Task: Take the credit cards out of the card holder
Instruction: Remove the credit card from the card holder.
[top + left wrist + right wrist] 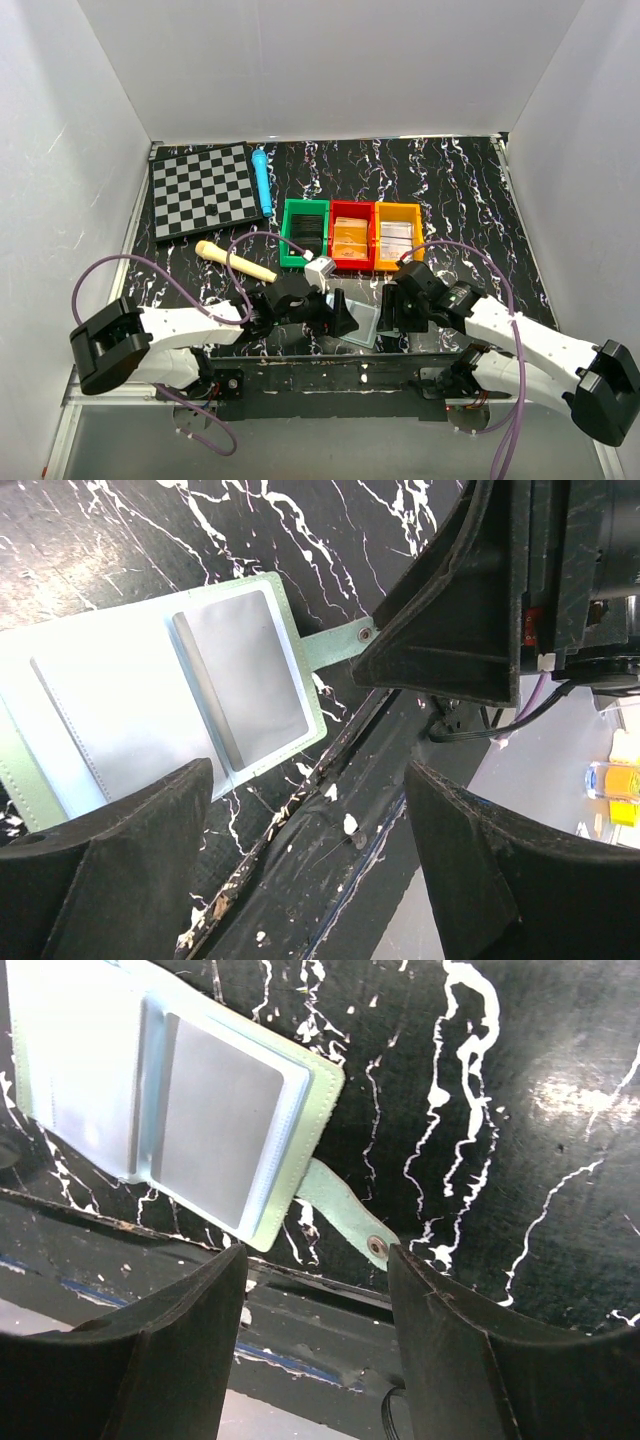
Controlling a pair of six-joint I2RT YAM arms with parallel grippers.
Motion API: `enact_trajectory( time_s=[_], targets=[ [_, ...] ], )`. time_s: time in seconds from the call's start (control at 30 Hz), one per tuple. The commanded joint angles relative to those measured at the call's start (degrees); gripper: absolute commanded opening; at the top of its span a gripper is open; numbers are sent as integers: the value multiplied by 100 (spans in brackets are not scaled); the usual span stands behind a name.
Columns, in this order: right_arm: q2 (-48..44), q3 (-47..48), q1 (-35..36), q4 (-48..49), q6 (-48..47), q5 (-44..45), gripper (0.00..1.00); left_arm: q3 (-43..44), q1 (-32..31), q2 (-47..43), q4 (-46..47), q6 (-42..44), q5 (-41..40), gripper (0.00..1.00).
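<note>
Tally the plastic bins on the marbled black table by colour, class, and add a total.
Green rectangular plastic bin: 1
Red rectangular plastic bin: 1
Orange rectangular plastic bin: 1
Total: 3

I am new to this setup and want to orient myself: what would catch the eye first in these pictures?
The card holder lies open at the near edge of the table, pale blue panels up, between the left gripper and the right gripper, both with jaws open. Behind it stand a green bin, a red bin and an orange bin in a row, and a checkerboard lies at the far left.
</note>
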Motion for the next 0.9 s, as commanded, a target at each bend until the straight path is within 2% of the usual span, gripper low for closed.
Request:
enact_trajectory(
  time_s=[0.0, 0.27, 0.4, 0.6, 0.7, 0.8, 0.87],
  targets=[
    [-172, 55, -29, -311, 144, 401, 67, -67, -12, -419, -223, -40, -381, 77],
    [-234, -85, -46, -304, 152, 288, 67, -234, -12, -419, -179, -251, -426, 77],
    [-164, -191, -46, 83, 179, 77, 60, -304, -12, -393, -47, -357, -391, 77],
    [275, -95, -46, 189, 153, -38, 25, -190, -12, -279, -38, -357, -355, 77],
    [215, -138, -46, 242, 170, -3, 9, -120, -12, -226, -64, -383, -312, 77],
    [179, -139, -55, 207, 161, 59, 1, -50, -12, -130, -65, -410, -128, 77],
    [188, -130, -55, 189, 153, 68, 1, 38, -12, -59, -195, -401, -57, 78]
  ],
)
